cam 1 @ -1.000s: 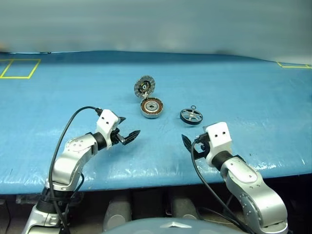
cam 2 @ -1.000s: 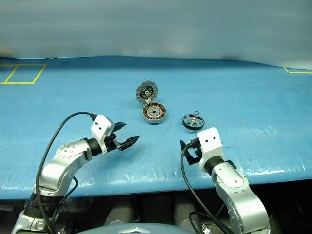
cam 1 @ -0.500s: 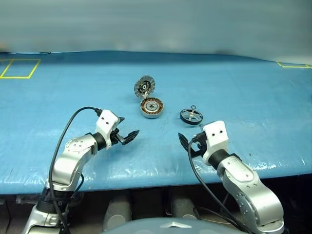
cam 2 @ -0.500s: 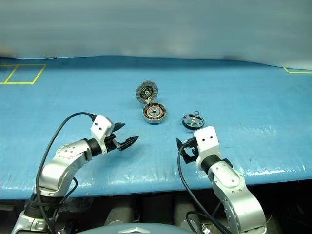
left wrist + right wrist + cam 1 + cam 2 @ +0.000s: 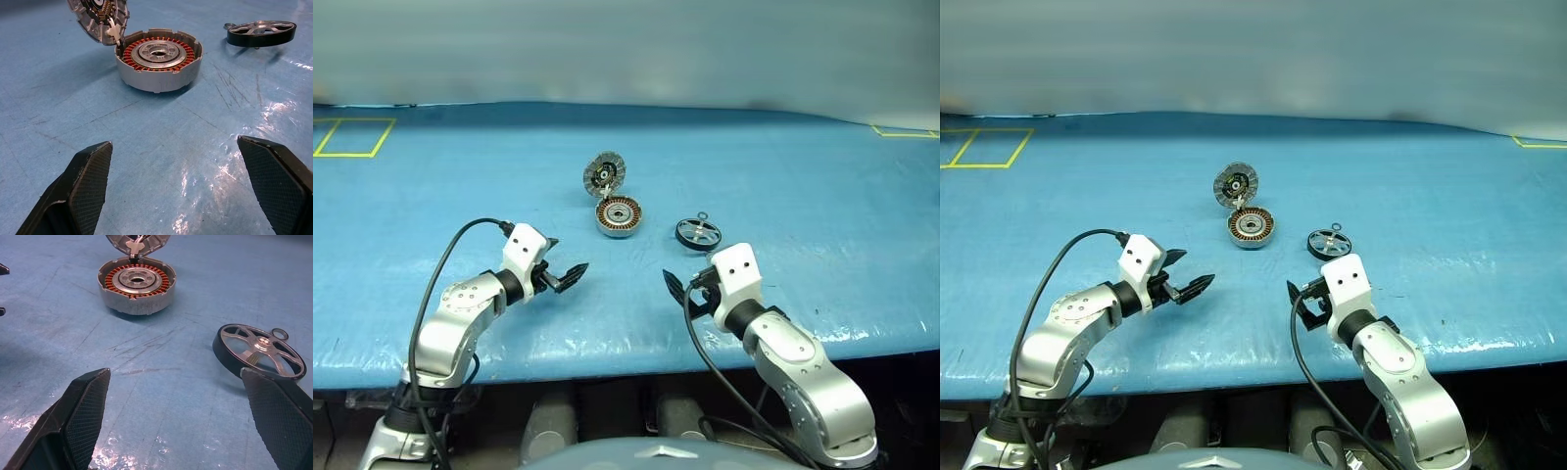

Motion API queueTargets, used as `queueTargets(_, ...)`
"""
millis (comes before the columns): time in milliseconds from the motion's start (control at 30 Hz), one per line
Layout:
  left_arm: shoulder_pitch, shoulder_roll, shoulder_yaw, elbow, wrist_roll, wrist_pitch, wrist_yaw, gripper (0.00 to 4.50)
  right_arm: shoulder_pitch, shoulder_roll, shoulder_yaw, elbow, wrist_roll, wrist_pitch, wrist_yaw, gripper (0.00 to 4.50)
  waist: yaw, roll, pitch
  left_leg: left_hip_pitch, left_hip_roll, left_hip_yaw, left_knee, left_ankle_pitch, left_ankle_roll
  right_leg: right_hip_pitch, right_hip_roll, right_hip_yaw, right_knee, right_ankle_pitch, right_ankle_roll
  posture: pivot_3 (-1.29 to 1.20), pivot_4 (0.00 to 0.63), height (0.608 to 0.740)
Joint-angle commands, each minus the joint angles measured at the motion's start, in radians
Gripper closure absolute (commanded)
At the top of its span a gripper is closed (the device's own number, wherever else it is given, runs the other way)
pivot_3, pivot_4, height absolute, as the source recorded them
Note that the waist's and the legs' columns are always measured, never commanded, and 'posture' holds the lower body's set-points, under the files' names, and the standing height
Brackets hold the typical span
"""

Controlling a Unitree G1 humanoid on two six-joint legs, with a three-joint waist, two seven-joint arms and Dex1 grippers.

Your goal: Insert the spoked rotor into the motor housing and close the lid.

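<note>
Spoked rotor (image 5: 697,233): lies flat on the blue table (image 5: 822,196), right of the open motor housing (image 5: 618,216); lid (image 5: 603,173) raised. Right gripper (image 5: 1299,302) and left gripper (image 5: 566,275): fingers spread, nothing held. Rotor is best pinched across its rim, kept level.

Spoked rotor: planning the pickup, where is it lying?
In the head view, the spoked rotor lies on the blue table, right of the motor housing, just beyond the right hand.

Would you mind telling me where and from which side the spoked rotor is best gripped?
Probably by its dark outer rim, across the ring. The spoked rotor lies flat on the table, apart from the motor housing, so the open right gripper, nearest it, could come down from above.
</note>
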Motion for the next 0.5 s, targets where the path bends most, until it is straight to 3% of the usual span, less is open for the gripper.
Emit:
queueTargets(33, -0.006, 0.000, -0.002, -0.025, 0.005, -0.020, 0.002, 0.05, -0.035, -0.044, 0.013, -0.019, -0.005, 0.014, 0.032, 0.00, 0.000, 0.000, 0.000, 0.000, 0.000, 0.000, 0.000, 0.000, 0.000, 0.000, 0.000, 0.000, 0.000, 0.000, 0.000, 0.00, 0.150, 0.740)
queueTargets(133, -0.010, -0.006, 0.003, -0.021, 0.003, -0.027, 0.004, 0.05, -0.112, -0.148, 0.061, -0.012, 0.008, 0.069, 0.119, 0.00, -0.001, 0.000, 0.000, 0.000, 0.000, 0.001, 0.001, 0.000, 0.000, 0.000, 0.000, 0.000, 0.000, 0.000, 0.000, 0.00, 0.150, 0.740)
queueTargets(300, 0.006, -0.052, 0.032, 0.001, -0.023, -0.111, 0.001, 0.05, -0.362, -0.349, 0.189, 0.066, 0.015, 0.154, 0.305, 0.00, -0.001, 0.000, 0.000, 0.001, 0.000, 0.001, 0.001, 0.000, 0.000, 0.000, -0.001, 0.000, 0.000, 0.001, 0.000, 0.00, 0.150, 0.740)
queueTargets(400, 0.035, -0.062, 0.032, 0.006, -0.016, -0.157, -0.004, 0.05, -0.547, -0.405, 0.296, 0.178, -0.021, 0.126, 0.405, 0.00, -0.002, 0.000, 0.000, 0.000, 0.000, 0.001, 0.000, 0.000, 0.000, 0.000, 0.000, 0.000, 0.000, 0.001, 0.000, 0.00, 0.150, 0.740)
queueTargets(500, 0.078, -0.074, 0.037, 0.006, -0.021, -0.198, -0.006, 0.05, -0.726, -0.380, 0.388, 0.332, -0.064, 0.059, 0.487, 0.00, -0.006, 0.000, 0.000, 0.000, 0.000, 0.002, 0.000, 0.000, 0.001, -0.001, 0.000, 0.001, 0.000, 0.003, -0.004, 0.00, 0.150, 0.740)
